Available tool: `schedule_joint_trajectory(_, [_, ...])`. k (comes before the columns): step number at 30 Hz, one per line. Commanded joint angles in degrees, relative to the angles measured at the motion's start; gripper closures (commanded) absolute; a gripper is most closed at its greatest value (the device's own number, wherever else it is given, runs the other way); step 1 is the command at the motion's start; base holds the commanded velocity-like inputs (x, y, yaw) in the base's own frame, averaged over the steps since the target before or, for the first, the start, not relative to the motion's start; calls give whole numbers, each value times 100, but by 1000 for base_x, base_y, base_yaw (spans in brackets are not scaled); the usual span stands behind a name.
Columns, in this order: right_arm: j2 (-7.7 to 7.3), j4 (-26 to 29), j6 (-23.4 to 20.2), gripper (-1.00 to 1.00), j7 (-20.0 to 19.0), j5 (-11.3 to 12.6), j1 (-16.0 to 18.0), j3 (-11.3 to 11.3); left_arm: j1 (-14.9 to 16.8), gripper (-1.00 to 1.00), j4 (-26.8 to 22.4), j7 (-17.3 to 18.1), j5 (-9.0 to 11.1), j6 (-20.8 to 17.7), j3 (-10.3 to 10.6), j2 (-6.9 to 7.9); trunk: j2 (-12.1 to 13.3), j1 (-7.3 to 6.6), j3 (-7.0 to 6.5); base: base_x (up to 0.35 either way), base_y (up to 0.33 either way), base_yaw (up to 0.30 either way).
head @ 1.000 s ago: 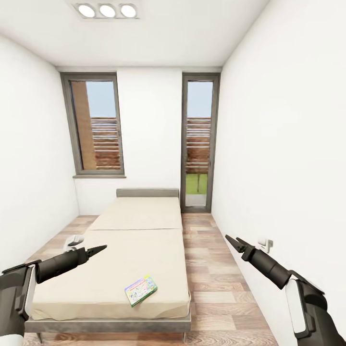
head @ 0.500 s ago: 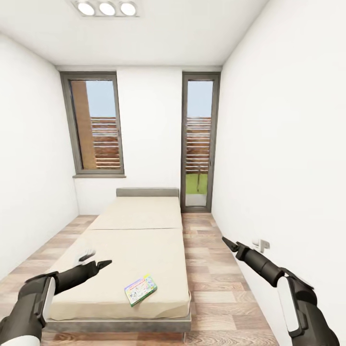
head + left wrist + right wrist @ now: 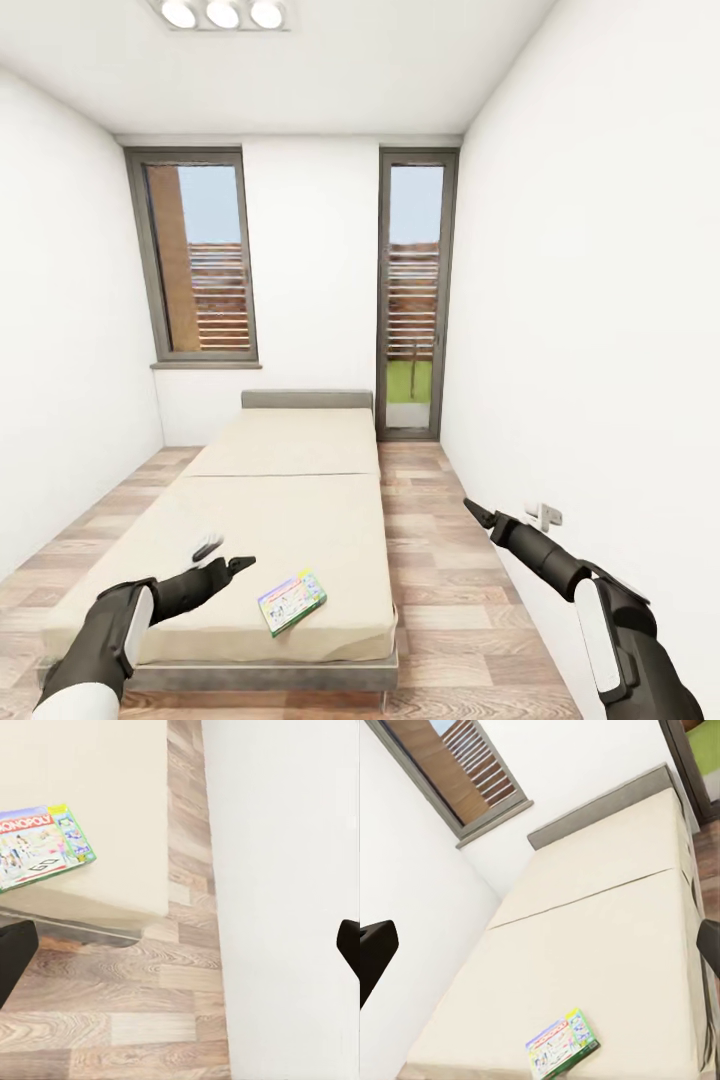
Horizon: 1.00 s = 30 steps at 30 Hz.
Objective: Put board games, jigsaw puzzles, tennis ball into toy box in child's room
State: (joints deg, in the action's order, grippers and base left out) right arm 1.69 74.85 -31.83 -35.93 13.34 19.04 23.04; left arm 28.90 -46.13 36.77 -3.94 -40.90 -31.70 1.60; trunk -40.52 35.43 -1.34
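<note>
white walls close in a narrow room with a wood floor [image 3: 440,600], two grey-framed windows [image 3: 200,260] on the far wall and a strip of ceiling lights [image 3: 222,14]. between the walls stands the bed [image 3: 290,470] — two beige pads, grey headboard, grey frame. one board game [image 3: 292,602] lies flat on the near pad, close to the foot edge and toward my right side of the bed; my left wrist view shows the same box [image 3: 37,846] with "monopoly" printed on it, near the mattress corner, and my right wrist view finds it [image 3: 562,1045] at the near end of the pad. my left claw [image 3: 238,566] hangs over the near pad, just beside the game and not touching it — its fingers [image 3: 15,958] stand wide apart. my right claw [image 3: 478,516] is out over the floor between the bed and the right wall, its fingers [image 3: 373,956] likewise spread, holding nothing.
</note>
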Motion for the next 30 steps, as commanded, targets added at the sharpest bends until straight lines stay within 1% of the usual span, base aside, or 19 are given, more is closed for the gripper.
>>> schedule_joint_trajectory(1, [6, 1, -51, -100, -13, 34, 4, 16, 6, -100, 79, 41, 23, -26, -29, -18, -45, 24, 20, 0, 0, 0])
schedule_joint_trajectory(2, [6, 2, -66, -100, -12, 38, 4, 16, 8, -100, 230, 28, 147, -22, -35, -52, -45, 24, 20, 0, 0, 0])
schedule_joint_trajectory(3, [6, 2, -72, -100, -12, 40, 4, 17, 8, -100, 298, 18, 208, -22, -37, -75, -45, 24, 20, 0, 0, 0])
schedule_joint_trajectory(4, [10, 3, -82, -100, -12, 42, 4, 17, 9, -100, 410, -15, 322, -17, -42, -127, -45, 24, 20, 0, 0, 0])
schedule_joint_trajectory(6, [13, 3, -97, -100, -11, 44, 4, 17, 10, -100, 519, -117, 456, 9, -58, -188, -45, 24, 20, 0, 0, 0])
schedule_joint_trajectory(8, [14, 3, -103, -100, -11, 44, 4, 17, 10, -100, 581, -206, 523, 91, -96, -213, -45, 24, 20, 0, 0, 0])
schedule_joint_trajectory(9, [14, 3, -110, -100, -11, 45, 4, 17, 10, -100, 675, -292, 571, 234, -163, -229, -45, 24, 20, 0, 0, 0])
schedule_joint_trajectory(10, [15, 3, -112, -100, -11, 45, 4, 17, 10, -100, 740, -327, 589, 318, -205, -234, -45, 24, 20, 0, 0, 0])
schedule_joint_trajectory(11, [15, 3, -116, -100, -11, 48, 4, 17, 10, -100, 897, -383, 614, 482, -291, -239, -45, 24, 20, 0, 0, 0])
schedule_joint_trajectory(13, [15, 3, -118, -100, -11, 50, 4, 17, 10, -100, 1081, -421, 630, 624, -361, -246, -45, 24, 20, 0, 0, 0])
schedule_joint_trajectory(14, [17, 3, -119, -100, -11, 52, 4, 17, 10, -100, 1272, -446, 640, 736, -408, -255, -45, 24, 20, 0, 0, 0])
schedule_joint_trajectory(17, [28, 3, -121, -100, -11, 52, 4, 17, 10, -100, 1565, -473, 651, 901, -459, -306, -45, 24, 20, 0, 0, 0])
schedule_joint_trajectory(18, [26, 3, -121, -100, -12, 53, 4, 17, 10, -100, 1646, -481, 653, 957, -475, -347, -45, 24, 20, 0, 0, 0])
schedule_joint_trajectory(20, [21, 3, -121, -100, -16, 57, 3, 17, 10, -100, 1716, -488, 656, 1003, -489, -393, -85, 46, 38, 0, 0, 0])
schedule_joint_trajectory(26, [21, 41, -123, -100, -29, 52, 3, 17, 10, -100, 1776, -502, 677, 1039, -530, -425, -326, 178, 145, 0, 0, 0])
schedule_joint_trajectory(29, [29, 68, -139, -100, -42, 48, 3, 10, 10, -100, 1785, -577, 703, 1045, -662, -424, -446, 244, 199, 0, 0, 0])
schedule_joint_trajectory(30, [34, 79, -166, -100, -46, 47, 3, 6, 10, -100, 1789, -660, 712, 1048, -767, -424, -486, 266, 217, 0, 0, 0])
